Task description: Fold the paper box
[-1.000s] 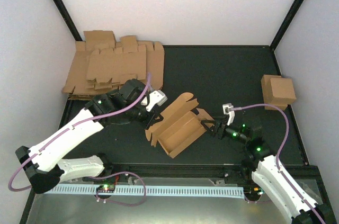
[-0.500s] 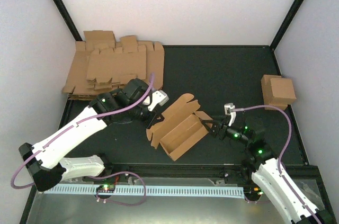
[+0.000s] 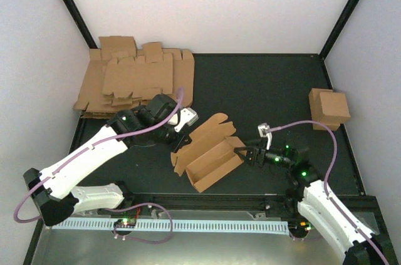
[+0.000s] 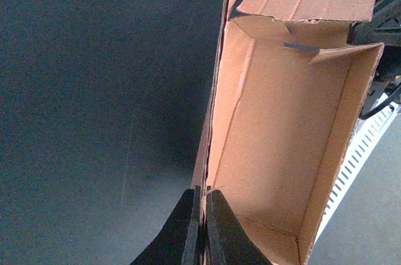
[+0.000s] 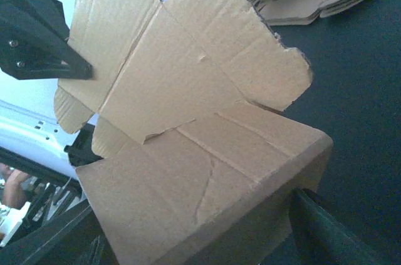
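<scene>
- Bare bench point(image 3: 263, 86) in the upper middle leaves open passage.
- A pile of flat blanks point(image 3: 135, 80) fills the upper left.
- A folded box point(image 3: 329, 107) stands at the right edge.
- The paper box point(image 3: 210, 155), arms flanking, blocks centre.

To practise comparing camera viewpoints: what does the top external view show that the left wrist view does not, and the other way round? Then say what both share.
Only top external: the pile of flat blanks at the back left, and a closed box at the right edge. Only left wrist: a close look at the left gripper, its fingers shut on the thin edge of one box wall. Both: the paper box, open-topped with flaps up, held above the dark table.
</scene>
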{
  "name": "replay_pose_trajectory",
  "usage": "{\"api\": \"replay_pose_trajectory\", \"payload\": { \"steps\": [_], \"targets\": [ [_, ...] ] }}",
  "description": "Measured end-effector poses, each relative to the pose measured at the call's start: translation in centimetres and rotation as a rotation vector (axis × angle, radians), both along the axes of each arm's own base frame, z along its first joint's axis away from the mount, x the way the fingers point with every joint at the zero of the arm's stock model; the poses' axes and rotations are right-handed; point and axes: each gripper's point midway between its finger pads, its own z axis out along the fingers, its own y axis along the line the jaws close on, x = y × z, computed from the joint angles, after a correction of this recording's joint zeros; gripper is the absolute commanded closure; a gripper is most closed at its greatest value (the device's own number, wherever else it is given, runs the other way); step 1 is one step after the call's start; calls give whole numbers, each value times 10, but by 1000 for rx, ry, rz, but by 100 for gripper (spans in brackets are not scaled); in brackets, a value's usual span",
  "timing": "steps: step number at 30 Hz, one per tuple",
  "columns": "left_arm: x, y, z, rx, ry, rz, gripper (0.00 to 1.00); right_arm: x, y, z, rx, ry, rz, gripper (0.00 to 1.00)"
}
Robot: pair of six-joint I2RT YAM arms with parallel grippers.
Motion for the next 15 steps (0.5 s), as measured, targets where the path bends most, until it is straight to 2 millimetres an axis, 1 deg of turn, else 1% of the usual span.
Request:
{"api": "replay_pose_trajectory", "payload": {
  "steps": [3,6,12,15],
  "targets": [
    [1,2,-3,14,-2,6,99,-3,3,-3,4,23,30,19],
    [3,2,-4,20,-9,10,98,-6,4,1,16,19,45,17],
    [6,5,-5,34,-25,18,98,-8,4,7,29,-2,55,18],
    [8,7,-10,53,-30,27,98,-8,4,7,31,-4,58,18]
  ]
}}
